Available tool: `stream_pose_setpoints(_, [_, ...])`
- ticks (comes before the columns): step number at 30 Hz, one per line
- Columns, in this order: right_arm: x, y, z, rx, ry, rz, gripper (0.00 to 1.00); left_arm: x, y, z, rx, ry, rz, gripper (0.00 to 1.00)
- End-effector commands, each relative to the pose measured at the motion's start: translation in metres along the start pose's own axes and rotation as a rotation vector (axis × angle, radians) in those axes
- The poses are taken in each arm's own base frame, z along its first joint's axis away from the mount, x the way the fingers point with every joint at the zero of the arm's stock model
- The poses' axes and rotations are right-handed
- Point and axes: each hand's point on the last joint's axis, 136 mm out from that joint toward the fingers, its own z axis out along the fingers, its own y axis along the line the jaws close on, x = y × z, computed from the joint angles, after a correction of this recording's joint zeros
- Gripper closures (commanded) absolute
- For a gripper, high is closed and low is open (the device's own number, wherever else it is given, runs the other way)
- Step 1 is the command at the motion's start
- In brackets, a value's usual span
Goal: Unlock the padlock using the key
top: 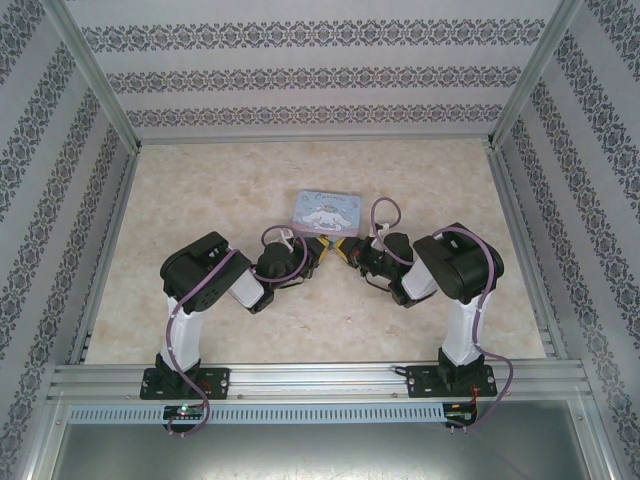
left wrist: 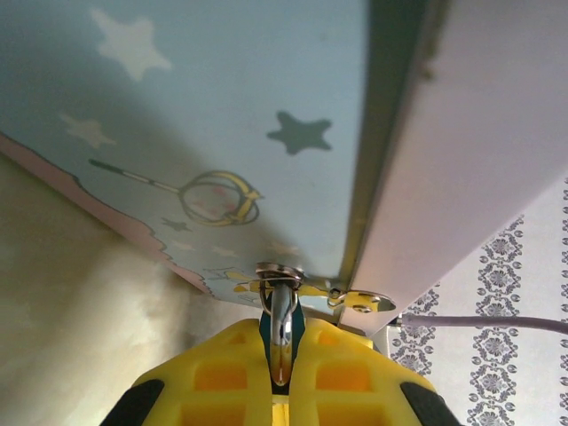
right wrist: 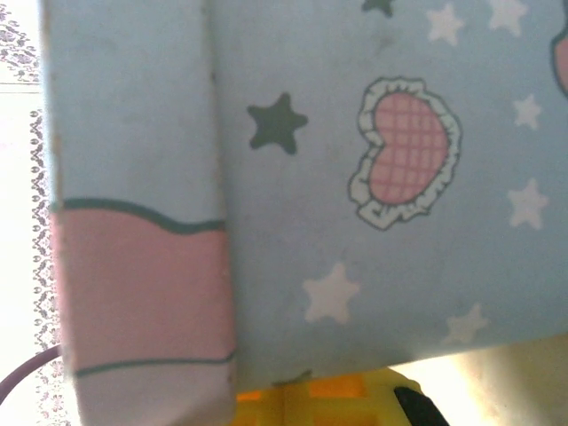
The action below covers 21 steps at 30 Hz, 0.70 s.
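Observation:
The padlock has a dark teal body and a shiny shackle. It hangs from the hasp ring at the front edge of the pale blue cartoon tin. My left gripper is shut on the padlock's body, its yellow fingers pressing from both sides. From above, both grippers meet just in front of the tin, the left gripper beside the right gripper. My right gripper sits tight against the tin's side, which covers its fingertips. The key is hidden.
The tin lies mid-table on the beige marbled surface. Patterned walls and aluminium rails enclose the table. A small metal latch plate sticks out next to the hasp ring.

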Motion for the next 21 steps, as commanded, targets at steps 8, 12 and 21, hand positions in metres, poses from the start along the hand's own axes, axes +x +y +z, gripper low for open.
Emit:
stream_pose_setpoints(8, [-0.001, 0.048, 0.016, -0.141, 0.030, -0.040, 1.00, 0.063, -0.027, 0.002, 0.106, 0.235, 0.032, 1.00])
stream_pose_setpoints(12, [-0.005, 0.049, 0.010, -0.140, 0.015, -0.043, 0.71, 0.045, -0.010, -0.002, 0.066, 0.143, 0.042, 1.00])
stream_pose_setpoints(21, [0.003, 0.018, -0.019, -0.039, 0.019, -0.041, 0.46, 0.023, 0.003, 0.005, 0.036, 0.067, 0.046, 1.00])
